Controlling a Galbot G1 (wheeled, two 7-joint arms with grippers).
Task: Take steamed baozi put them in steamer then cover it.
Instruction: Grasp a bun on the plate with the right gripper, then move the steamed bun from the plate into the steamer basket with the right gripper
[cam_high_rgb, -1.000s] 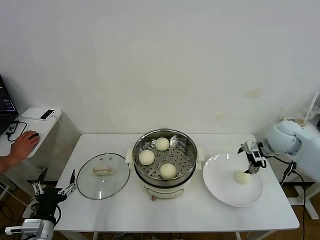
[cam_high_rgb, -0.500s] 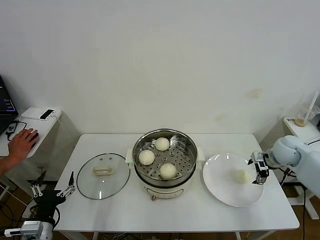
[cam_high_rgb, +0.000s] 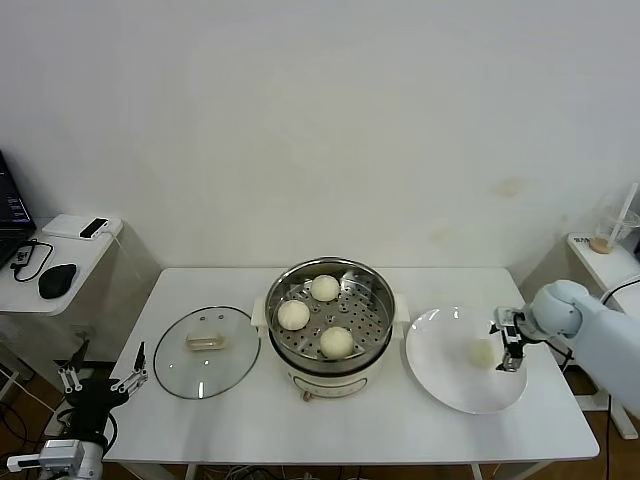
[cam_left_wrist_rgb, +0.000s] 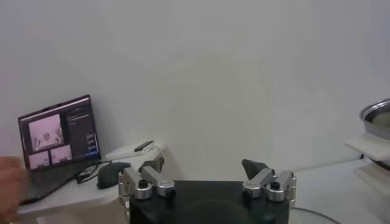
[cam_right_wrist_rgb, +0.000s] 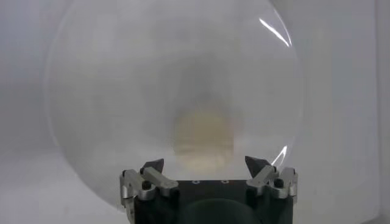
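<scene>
The steamer (cam_high_rgb: 372, 300) stands mid-table with three steamed baozi on its perforated tray (cam_high_rgb: 324, 288), (cam_high_rgb: 293, 314), (cam_high_rgb: 336, 342). A fourth baozi (cam_high_rgb: 481, 352) (cam_right_wrist_rgb: 204, 141) lies on the white plate (cam_high_rgb: 440, 350) (cam_right_wrist_rgb: 109, 91) at the right. My right gripper (cam_high_rgb: 509, 345) (cam_right_wrist_rgb: 204, 165) is low at the plate's right rim, open, with this baozi just ahead of its fingertips and not gripped. The glass cover (cam_high_rgb: 170, 360) lies flat on the table left of the steamer, its cream handle (cam_high_rgb: 206, 342) facing up. My left gripper (cam_high_rgb: 100, 378) (cam_left_wrist_rgb: 203, 165) waits open beyond the table's front left corner.
A low side table (cam_high_rgb: 85, 250) at the far left carries a mouse (cam_high_rgb: 57, 280) (cam_left_wrist_rgb: 113, 173), a phone and a laptop (cam_left_wrist_rgb: 58, 134). The steamer's rim (cam_left_wrist_rgb: 378, 112) shows at the edge of the left wrist view. A wall closes the back.
My right gripper has come down from the plate's far side to its right rim, level with the baozi. A person's hand has left the mouse on the side table.
</scene>
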